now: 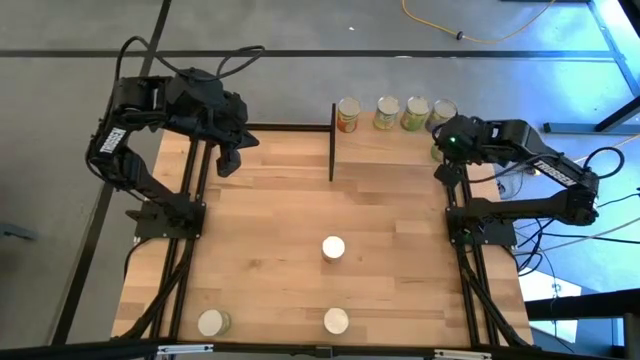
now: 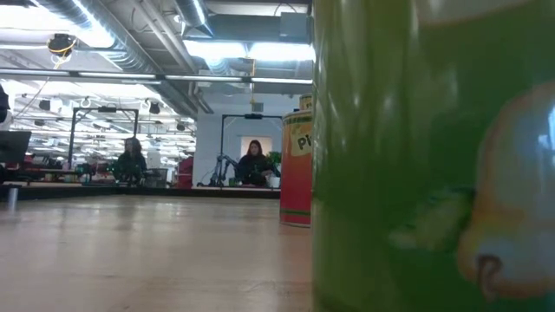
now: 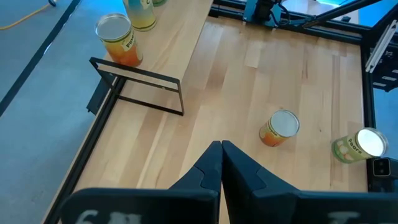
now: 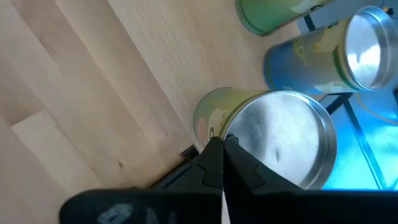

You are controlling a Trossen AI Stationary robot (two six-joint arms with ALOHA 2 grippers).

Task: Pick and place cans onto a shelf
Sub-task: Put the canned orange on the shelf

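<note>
Butcher-block wood fills your high view, and the shelf [image 1: 385, 150] sits at its far edge, right of centre, with its black upright side panel [image 1: 332, 141] on the shelf's left end. You have four cans [image 1: 395, 113] lined up in a row along the far side of that shelf: an orange-labelled one at the left, then yellow-green ones toward the right. A fifth, green-labelled can [image 4: 273, 134] stands at the shelf's right end, directly under your right gripper [image 4: 222, 152].

Your right gripper [image 1: 447, 143] hovers just above that can's shiny top, its fingers pressed together and holding nothing. Your left gripper [image 1: 228, 162] hangs over the far-left part of the table, well apart from every can, its fingers likewise pinched together on nothing, as the left wrist view [image 3: 221, 163] confirms.

Three cans remain loose on the table: one near the middle [image 1: 333, 248], one at the near edge in the centre [image 1: 336, 321], and one at the near-left corner [image 1: 212, 322]. In your low view, a green can [image 2: 434, 156] stands so close that it fills the right half, with an orange-red can [image 2: 296, 165] behind it.
</note>
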